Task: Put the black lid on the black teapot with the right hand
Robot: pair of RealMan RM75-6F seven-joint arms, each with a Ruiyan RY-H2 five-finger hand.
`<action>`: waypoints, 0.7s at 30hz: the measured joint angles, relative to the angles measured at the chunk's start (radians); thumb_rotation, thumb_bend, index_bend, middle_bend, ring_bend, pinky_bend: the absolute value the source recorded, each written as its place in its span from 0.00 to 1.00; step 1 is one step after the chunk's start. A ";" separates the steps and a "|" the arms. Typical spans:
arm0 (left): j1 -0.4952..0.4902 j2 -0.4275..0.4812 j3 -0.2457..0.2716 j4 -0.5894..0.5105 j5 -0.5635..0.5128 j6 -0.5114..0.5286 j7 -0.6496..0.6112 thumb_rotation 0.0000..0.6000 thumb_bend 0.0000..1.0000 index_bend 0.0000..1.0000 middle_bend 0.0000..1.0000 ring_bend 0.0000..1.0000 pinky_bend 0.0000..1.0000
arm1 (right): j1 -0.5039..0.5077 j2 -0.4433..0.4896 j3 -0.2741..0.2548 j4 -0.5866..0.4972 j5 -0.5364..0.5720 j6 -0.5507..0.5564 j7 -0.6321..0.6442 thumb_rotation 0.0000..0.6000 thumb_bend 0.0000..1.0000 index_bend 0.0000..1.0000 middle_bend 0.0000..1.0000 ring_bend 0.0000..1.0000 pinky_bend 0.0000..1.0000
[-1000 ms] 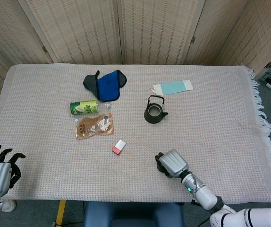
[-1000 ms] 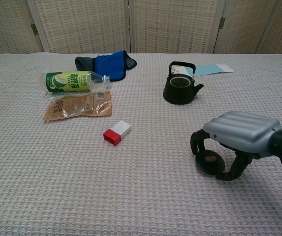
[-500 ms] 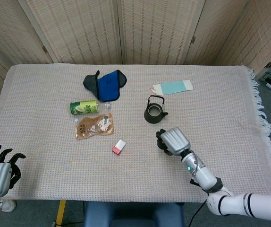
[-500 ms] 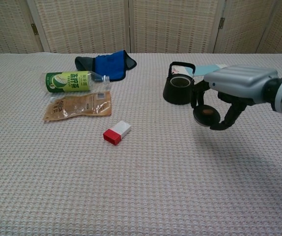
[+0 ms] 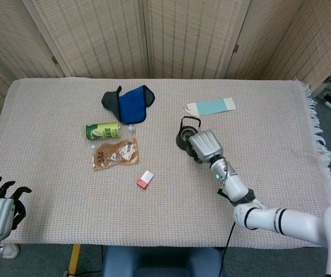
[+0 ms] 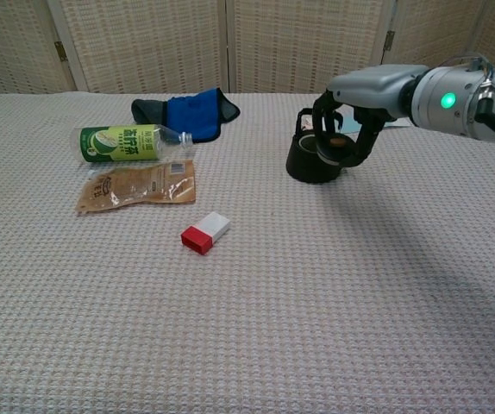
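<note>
Chest view: right hand (image 6: 344, 129) pinched black lid (image 6: 334, 149), just above black teapot (image 6: 315, 159) opening, at rear of surface (image 6: 256, 328). Head view: lid hidden under hand. Left hand (image 5: 0, 210) seen only there, fingers apart, holding nothing.

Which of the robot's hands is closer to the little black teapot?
The right hand holds the black lid just over the black teapot. The left hand sits far off at the table's near corner.
</note>
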State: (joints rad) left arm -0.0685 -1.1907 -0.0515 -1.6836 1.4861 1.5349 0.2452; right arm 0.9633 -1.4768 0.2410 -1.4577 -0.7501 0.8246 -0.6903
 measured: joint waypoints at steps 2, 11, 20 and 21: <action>0.002 0.000 0.000 0.001 -0.002 0.001 -0.003 1.00 0.34 0.37 0.18 0.16 0.05 | 0.021 -0.016 0.004 0.034 0.020 -0.004 -0.001 1.00 0.33 0.42 0.40 0.90 0.84; 0.009 0.002 0.001 0.010 -0.008 0.006 -0.017 1.00 0.34 0.37 0.18 0.16 0.05 | 0.088 -0.079 0.009 0.171 0.102 -0.026 -0.005 1.00 0.33 0.42 0.38 0.90 0.84; 0.013 0.005 0.002 0.013 -0.009 0.009 -0.018 1.00 0.34 0.37 0.18 0.16 0.05 | 0.145 -0.143 0.001 0.299 0.167 -0.051 -0.021 1.00 0.33 0.39 0.35 0.90 0.84; 0.013 0.006 0.001 0.013 -0.009 0.010 -0.020 1.00 0.34 0.37 0.18 0.16 0.05 | 0.150 -0.148 -0.001 0.307 0.171 -0.053 -0.024 1.00 0.33 0.37 0.34 0.90 0.84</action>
State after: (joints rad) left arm -0.0550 -1.1850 -0.0501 -1.6706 1.4770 1.5444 0.2254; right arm 1.1130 -1.6246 0.2403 -1.1504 -0.5793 0.7718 -0.7140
